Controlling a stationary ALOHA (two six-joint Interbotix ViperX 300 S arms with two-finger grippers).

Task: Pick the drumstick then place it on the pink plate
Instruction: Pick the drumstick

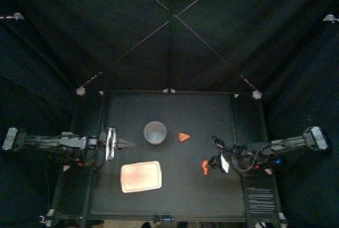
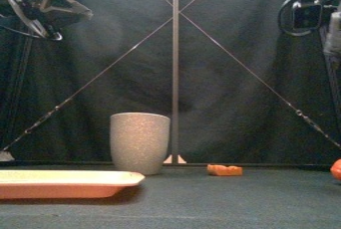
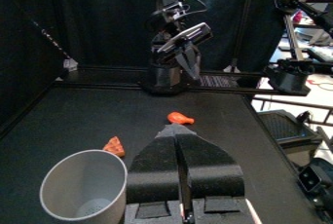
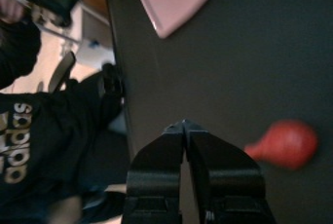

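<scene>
Orange-red drumstick [image 1: 205, 165] lying right of pink plate [image 1: 141, 177] | right gripper [image 4: 185, 129] raised right of plate, jaws closed, empty | left gripper [image 3: 181, 131] raised behind plate, closed

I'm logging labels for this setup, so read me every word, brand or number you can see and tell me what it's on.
"adidas": white letters on a person's dark garment, at the edge of the right wrist view.
Nothing is printed on the drumstick, the pink plate or the grey cup, as far as these views show.
</scene>
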